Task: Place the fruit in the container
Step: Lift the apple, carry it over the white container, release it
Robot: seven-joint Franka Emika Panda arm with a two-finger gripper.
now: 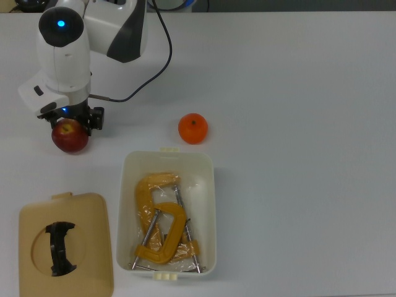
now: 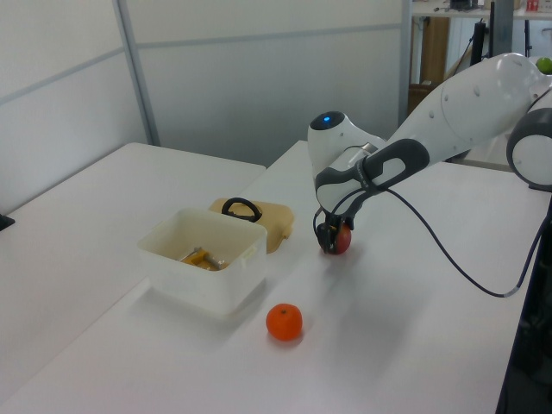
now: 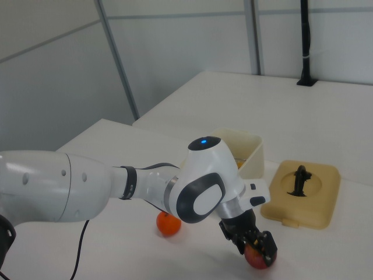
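The dark red apple (image 1: 70, 137) lies on the white table at the top view's left, and my gripper (image 1: 69, 120) is down over it. The fingers have closed, one on each side of the apple's upper half. In the left view the gripper (image 2: 329, 239) covers part of the apple (image 2: 342, 241); in the right view the gripper (image 3: 254, 244) sits on top of the apple (image 3: 257, 258). The orange (image 1: 193, 128) rests alone beside the cream-white container (image 1: 124, 204), also seen as orange (image 2: 284, 322) in front of the container (image 2: 207, 278).
Two yellow metal clamps (image 1: 162, 218) fill much of the container's floor. A flat tan lid (image 1: 86, 247) with a black handle lies at the top view's lower left. The arm's black cable (image 1: 162, 43) loops over the table above the orange.
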